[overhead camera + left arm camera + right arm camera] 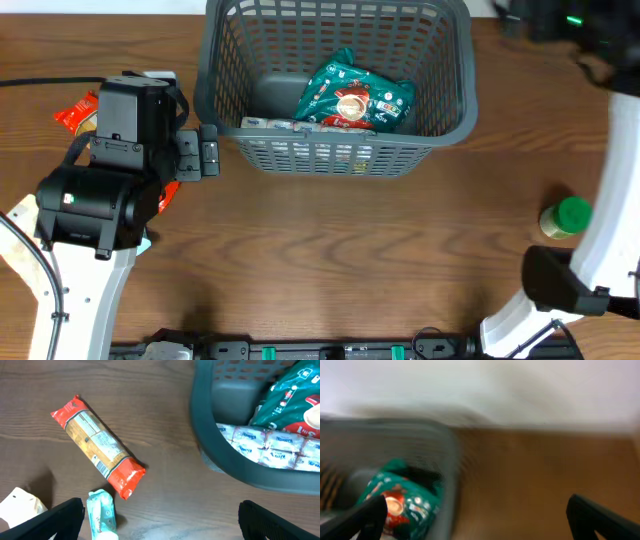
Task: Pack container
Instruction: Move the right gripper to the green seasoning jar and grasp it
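The container, a dark grey slotted basket (340,150), stands at the table's far middle. It holds a green snack bag (355,95) and a long tissue pack (285,125) along its near wall. My left gripper (160,527) is open and empty, low over the table just left of the basket (210,435). A red-ended packet (97,445) and a teal pack (102,515) lie by its left finger. My right gripper (480,522) is open and empty, beside the basket's right rim (447,470). That view is blurred.
A green-capped jar (567,217) stands at the right, near the right arm's base. A white object (20,505) lies at the left. The left arm hides most of the red-ended packet (75,112) from overhead.
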Controlling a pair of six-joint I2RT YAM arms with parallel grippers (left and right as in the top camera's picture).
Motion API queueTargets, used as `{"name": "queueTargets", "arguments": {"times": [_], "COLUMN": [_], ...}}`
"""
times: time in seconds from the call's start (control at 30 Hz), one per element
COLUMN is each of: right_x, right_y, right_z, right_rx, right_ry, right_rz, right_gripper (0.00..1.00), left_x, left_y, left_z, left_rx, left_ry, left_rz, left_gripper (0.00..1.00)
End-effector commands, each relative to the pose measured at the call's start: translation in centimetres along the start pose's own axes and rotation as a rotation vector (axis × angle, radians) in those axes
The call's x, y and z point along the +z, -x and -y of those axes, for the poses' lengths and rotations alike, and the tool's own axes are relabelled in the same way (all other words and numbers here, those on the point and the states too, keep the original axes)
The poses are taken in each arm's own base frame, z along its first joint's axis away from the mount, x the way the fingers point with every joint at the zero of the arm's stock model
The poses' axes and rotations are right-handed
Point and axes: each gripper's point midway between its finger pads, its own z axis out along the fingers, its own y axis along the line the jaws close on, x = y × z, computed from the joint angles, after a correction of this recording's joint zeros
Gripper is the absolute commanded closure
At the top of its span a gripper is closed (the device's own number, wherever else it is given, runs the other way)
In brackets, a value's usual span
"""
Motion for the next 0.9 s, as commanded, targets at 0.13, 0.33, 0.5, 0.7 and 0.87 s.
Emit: {"name": "queueTargets", "arguments": {"times": [0.13,0.33,0.5,0.7,0.87], "right_x": [-0.4,1.9,5.1,7.9,7.6], "right_y": [-8.1,-14.4,-19.7,-24.0,-25.2], "right_z": [11.4,14.7,15.9,16.4,18.0], "right_rx": [0.517,0.634,0.677,0.702,0.713], "right_ry": [-0.261,-0.325,-0.367,-0.389,-0.463], "right_rz": [-0.287,-0.508,-0.663,-0.748,-0.763], "right_gripper": [0.01,0.01,0.01,0.01,0.01], "left_x": [-0.4,-0.4,-0.4,-0.4,-0.4], "left_y": [0.4,0.4,0.5,0.5,0.5], "left_z": [-0.1,-0.1,-0.1,-0.1,-0.1], "left_rx": [0.007,0.007,0.006,0.006,0.006], "left_ry": [0.007,0.007,0.006,0.007,0.007], "left_rz": [0.014,0.015,0.019,0.019,0.019], "left_gripper": [0.01,0.01,0.01,0.01,0.01]}}
